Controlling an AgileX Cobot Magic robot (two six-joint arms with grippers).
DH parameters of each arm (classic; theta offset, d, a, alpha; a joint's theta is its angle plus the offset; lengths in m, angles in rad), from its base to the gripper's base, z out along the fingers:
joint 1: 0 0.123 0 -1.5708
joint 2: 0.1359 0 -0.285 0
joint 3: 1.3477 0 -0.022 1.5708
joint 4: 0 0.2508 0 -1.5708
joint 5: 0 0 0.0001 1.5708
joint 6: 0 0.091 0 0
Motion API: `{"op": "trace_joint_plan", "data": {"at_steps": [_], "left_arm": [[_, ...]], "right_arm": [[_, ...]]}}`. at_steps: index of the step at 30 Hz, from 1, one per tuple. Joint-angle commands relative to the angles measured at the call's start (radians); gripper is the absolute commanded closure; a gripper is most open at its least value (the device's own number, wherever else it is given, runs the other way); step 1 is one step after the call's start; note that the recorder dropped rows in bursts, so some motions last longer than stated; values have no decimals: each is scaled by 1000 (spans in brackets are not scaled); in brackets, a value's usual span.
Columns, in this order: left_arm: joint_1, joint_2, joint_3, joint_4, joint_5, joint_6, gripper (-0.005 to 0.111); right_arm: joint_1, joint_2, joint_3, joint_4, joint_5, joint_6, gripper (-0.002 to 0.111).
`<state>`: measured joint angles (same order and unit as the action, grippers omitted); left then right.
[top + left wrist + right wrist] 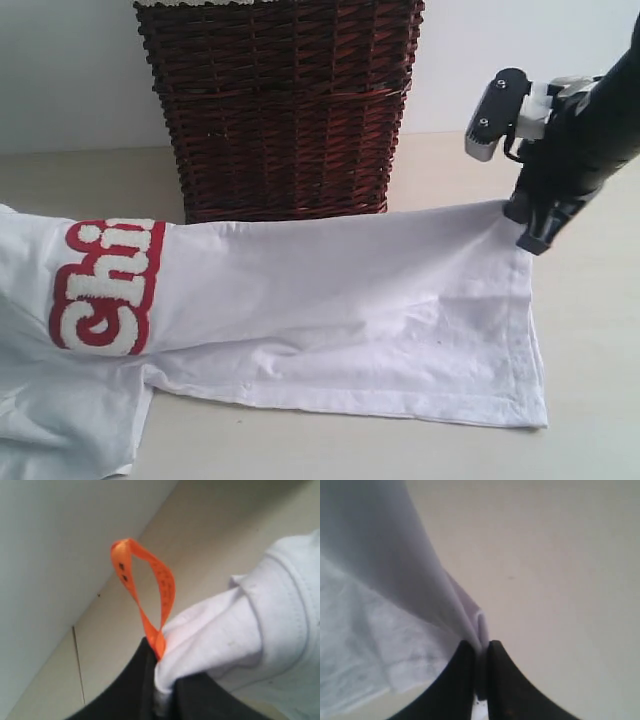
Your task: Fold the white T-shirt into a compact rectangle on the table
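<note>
In the exterior view the shirt [340,310] is seen spread long on the table [590,400] before a basket [280,110], so most folding is judged outstanding. Its hem corner is pinched by the right gripper [532,232]. In the left wrist view the left gripper [162,680] is clamped on cloth beside an orange tag [145,580]. In the right wrist view cloth is nipped between closed jaws.

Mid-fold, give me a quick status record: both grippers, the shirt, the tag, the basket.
left gripper: shut on T-shirt fabric, right beside the orange tag
right gripper: shut on a T-shirt hem corner
T-shirt: spread across the table, layers overlapping, red lettering facing up
orange tag: looped, standing free above the fingers
basket: upright behind the T-shirt
</note>
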<state>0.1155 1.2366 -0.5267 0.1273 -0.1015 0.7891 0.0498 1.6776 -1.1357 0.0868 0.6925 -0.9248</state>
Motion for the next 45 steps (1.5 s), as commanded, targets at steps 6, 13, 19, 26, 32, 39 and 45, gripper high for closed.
{"op": "trace_joint_plan", "data": {"at_steps": [6, 13, 19, 26, 32, 39, 45], "left_arm": [[5, 316, 3, -90, -497, -8, 78], [5, 373, 3, -345, -640, -11, 40], [-40, 312, 0, -371, -506, -256, 82], [-60, 271, -205, -270, 147, -530, 107], [-141, 269, -301, -391, 692, -220, 107], [-376, 298, -143, -485, 771, -45, 107], [-541, 473, -124, -295, 871, -292, 107]], "right_arm": [[-6, 157, 3, -17, -540, 165, 87], [-6, 161, 3, -6, -624, 275, 64], [-6, 161, -9, -6, -540, 438, 73], [-6, 161, -142, -6, -154, 529, 100], [-6, 145, -167, 79, -5, 499, 108], [-4, 119, -167, 215, 17, 407, 108], [-4, 119, -167, 218, 12, 407, 108]]}}
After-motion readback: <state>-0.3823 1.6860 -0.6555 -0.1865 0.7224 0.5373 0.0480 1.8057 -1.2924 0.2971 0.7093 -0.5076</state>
